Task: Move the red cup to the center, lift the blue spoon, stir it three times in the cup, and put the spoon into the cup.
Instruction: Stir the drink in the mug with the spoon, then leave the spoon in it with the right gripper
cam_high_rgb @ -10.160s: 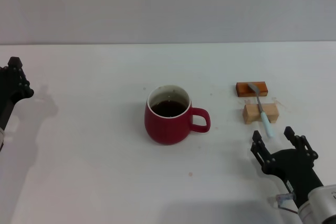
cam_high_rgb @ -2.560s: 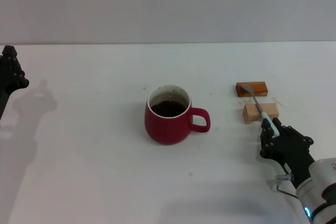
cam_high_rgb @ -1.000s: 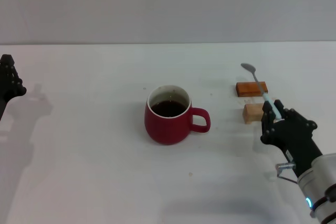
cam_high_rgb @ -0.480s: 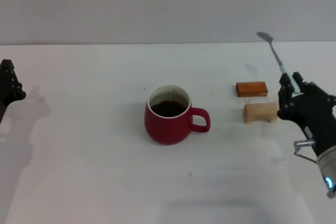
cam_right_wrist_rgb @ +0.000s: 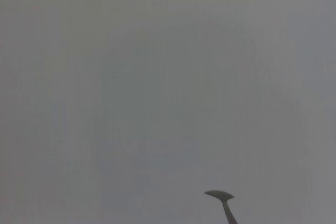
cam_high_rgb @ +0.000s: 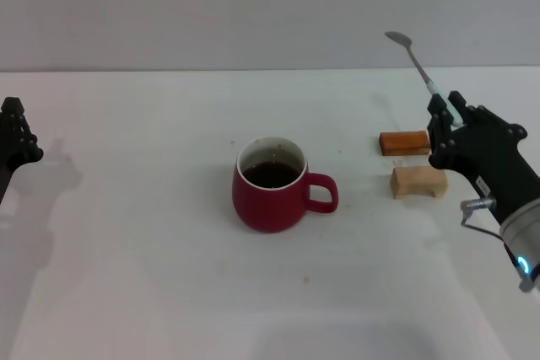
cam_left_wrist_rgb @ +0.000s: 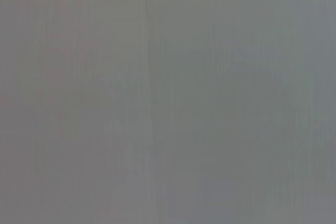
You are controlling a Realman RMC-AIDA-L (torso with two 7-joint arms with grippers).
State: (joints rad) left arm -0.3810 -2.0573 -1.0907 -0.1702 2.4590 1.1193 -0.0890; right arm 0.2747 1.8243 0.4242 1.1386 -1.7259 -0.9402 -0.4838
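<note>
Holding the blue spoon [cam_high_rgb: 418, 62] by its pale handle, our right gripper [cam_high_rgb: 447, 120] is raised above the right side of the white table [cam_high_rgb: 152, 276], its fingers closed on the handle's lower end. The spoon tilts up and away from the gripper, its grey metal bowl at the top, leaning toward our left, seen against the grey wall. In the right wrist view only the spoon's bowl and a short length of stem show, with plain grey behind.

Under and just beside the right gripper lie two small blocks: an orange-brown block [cam_high_rgb: 402, 142] farther from us and a light wooden block [cam_high_rgb: 418, 182] nearer, close to each other but apart.

The red cup [cam_high_rgb: 272, 185] stands upright near the middle of the table, dark liquid inside its white rim, its loop handle pointing toward the blocks. It is well apart from the spoon and from both grippers.

Our left gripper [cam_high_rgb: 15, 137] sits at the far left edge of the head view, off the table's working area; its jaws are shut.
</note>
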